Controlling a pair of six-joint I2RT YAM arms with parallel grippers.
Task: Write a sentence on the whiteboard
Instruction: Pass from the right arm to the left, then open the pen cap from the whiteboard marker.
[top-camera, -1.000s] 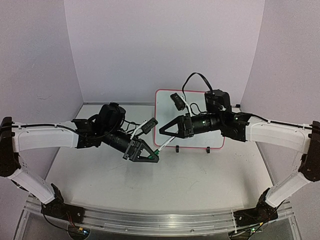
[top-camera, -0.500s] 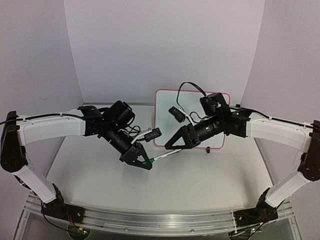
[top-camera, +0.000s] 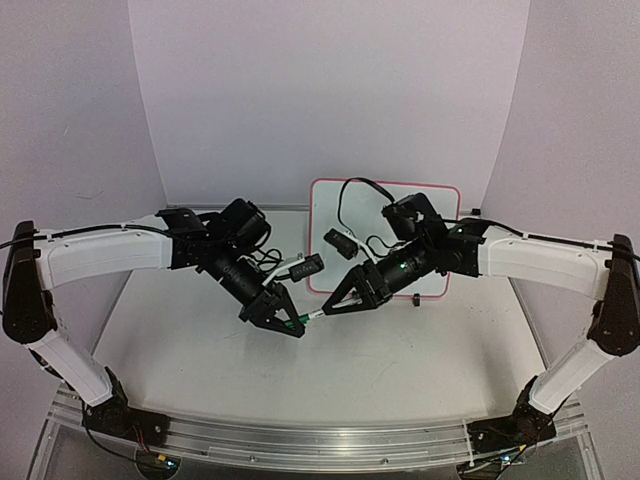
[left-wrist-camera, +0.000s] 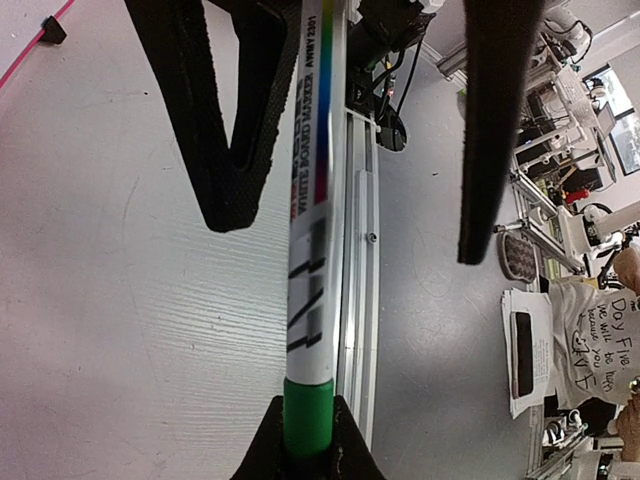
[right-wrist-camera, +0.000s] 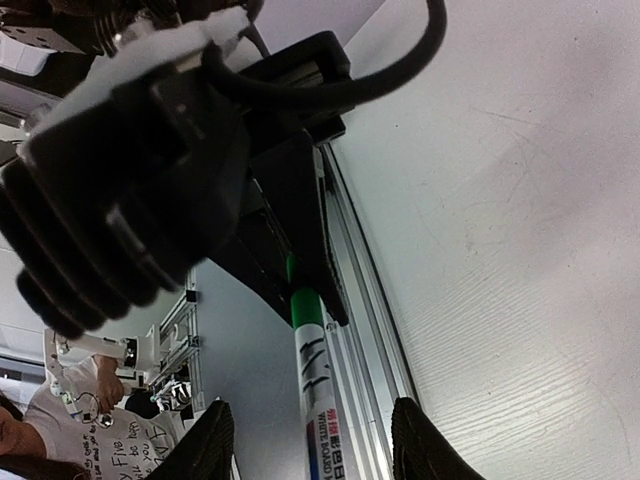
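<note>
In front of the whiteboard (top-camera: 325, 215), which stands upright at the back of the bench (top-camera: 400, 370), two claws meet on a white marker (top-camera: 318, 313) with a green end. The left claw (top-camera: 297, 325), forward of the whiteboard's lower left corner, is clamped on the marker's green end. The right claw (top-camera: 332, 307), just before that same corner, is spread wide around the barrel. One finger is close beside the barrel and the other is well clear.
</note>
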